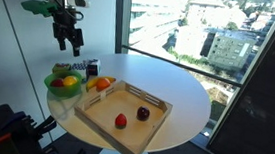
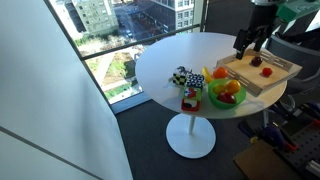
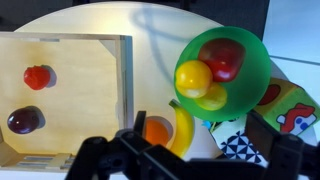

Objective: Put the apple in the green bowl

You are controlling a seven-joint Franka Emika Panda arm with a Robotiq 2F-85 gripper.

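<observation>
As end effector (image 1: 73, 49) hangs over green bowl (image 1: 60, 92), jaws stand apart.

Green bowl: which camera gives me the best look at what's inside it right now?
The wrist view: it looks down into the green bowl, showing its rim and a yellow fruit and a red fruit inside. In both exterior views the bowl is small and seen from the side, its fruit less clear.

Table (image 1: 182, 86) window-side edge bare, free passage. Opposite edge crowded: tray (image 1: 105, 106), bowl (image 1: 56, 90), banana and orange (image 1: 102, 82) squeezed between; toys (image 2: 190, 99) flank bowl.
</observation>
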